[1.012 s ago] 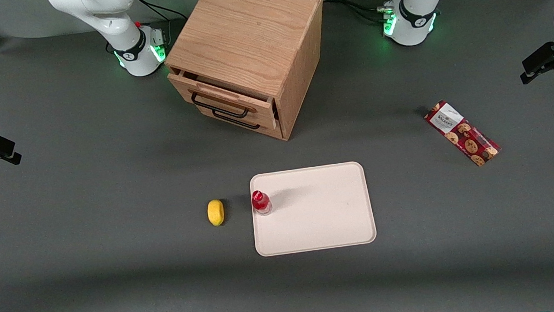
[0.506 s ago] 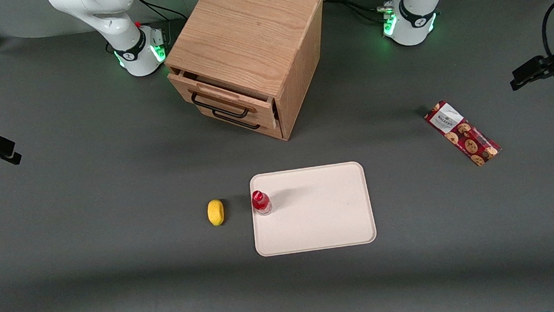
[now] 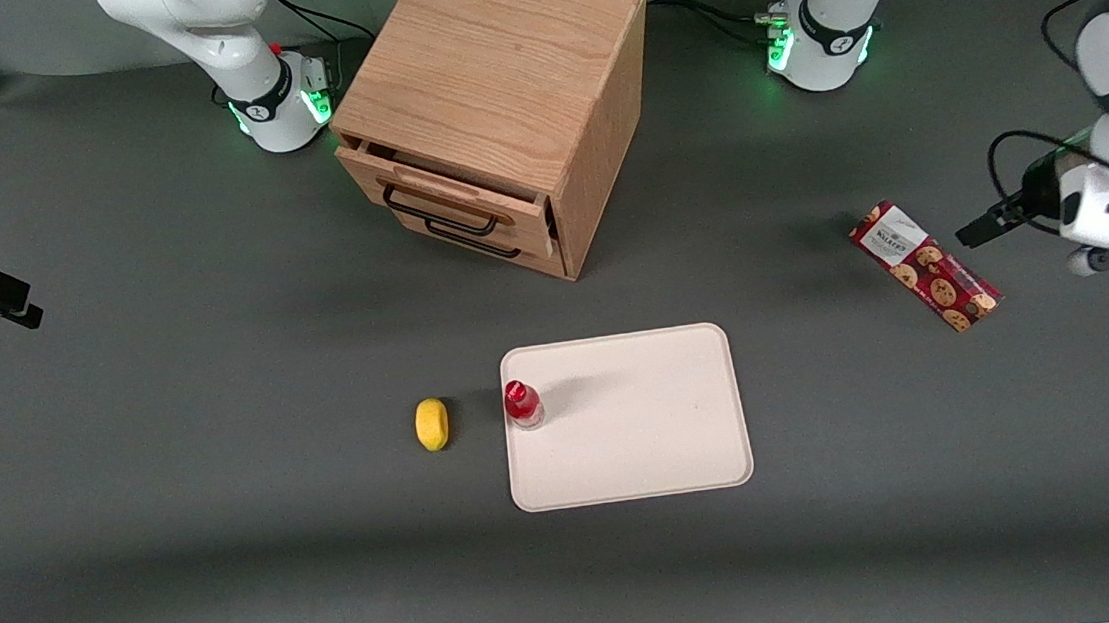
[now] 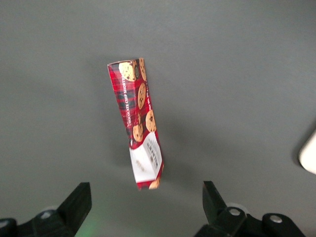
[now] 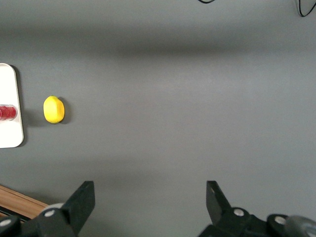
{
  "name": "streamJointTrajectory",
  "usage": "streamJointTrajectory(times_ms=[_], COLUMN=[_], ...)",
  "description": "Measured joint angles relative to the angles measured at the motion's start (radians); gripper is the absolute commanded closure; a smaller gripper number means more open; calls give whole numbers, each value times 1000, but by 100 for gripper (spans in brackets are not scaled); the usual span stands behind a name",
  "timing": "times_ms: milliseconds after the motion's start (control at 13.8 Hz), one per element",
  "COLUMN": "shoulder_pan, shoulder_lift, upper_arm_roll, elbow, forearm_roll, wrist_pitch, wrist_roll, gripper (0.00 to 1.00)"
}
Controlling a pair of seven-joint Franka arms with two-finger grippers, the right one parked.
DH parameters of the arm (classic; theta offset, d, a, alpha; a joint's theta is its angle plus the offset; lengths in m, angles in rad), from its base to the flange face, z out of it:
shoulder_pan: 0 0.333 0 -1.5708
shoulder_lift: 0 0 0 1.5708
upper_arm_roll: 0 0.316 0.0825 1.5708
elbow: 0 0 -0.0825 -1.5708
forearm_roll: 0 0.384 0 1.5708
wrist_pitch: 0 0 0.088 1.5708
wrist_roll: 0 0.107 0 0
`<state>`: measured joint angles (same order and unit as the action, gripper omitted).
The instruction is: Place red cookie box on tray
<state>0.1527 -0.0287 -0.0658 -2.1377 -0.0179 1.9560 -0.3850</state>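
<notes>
The hand [image 4: 145, 207] of the working arm hangs above the counter [image 3: 183, 545] with its two fingers [image 4: 76, 203] spread wide apart and nothing between them. In the front view the hand [image 3: 984, 229] shows at the right edge of the frame, at mid height, just beside the red cookie box [image 3: 924, 265] but not touching it.

The wrist camera looks straight down on the box [image 4: 137, 121], which lies flat on the bare grey counter [image 4: 237, 74], clear of both fingers. Its white label end points toward the hand and its cookie-printed end points away. In the front view the box sits at the right of the frame, lying at a slant, with the label end farther from the camera.

The tray [image 3: 646, 444] lies at the lower centre of the front view, well apart from the box, and a pale corner of it [image 4: 310, 155] shows in the wrist view. A small red-capped bottle [image 3: 522, 404] stands on the tray near the edge that faces the parked arm's end of the counter. Just off that edge, on the counter, lies a lemon [image 3: 432, 424]. A wooden drawer cabinet [image 3: 496, 106] stands at the upper centre of the frame, farther from the camera than the tray, with its top drawer slightly open.
</notes>
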Motion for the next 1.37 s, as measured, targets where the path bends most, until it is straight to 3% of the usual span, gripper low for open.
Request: streamJointTrajectory(times_ms=[289,795,1012,1229,1373], shoulder_pan=[14,16,13,3,-1], shoulder_lift=[36,182,258,281,282], upper_arm_roll=[39,60,64,64,64], elbow=[-170,-237,-246,-247,-246], forearm_roll=[-1,-5,-15,-28,-30], wrist_pitch=[224,476,555,555,542], wrist_roll=[-17,-21,-23,-23,-23], gripper=[0,1,60,100,100])
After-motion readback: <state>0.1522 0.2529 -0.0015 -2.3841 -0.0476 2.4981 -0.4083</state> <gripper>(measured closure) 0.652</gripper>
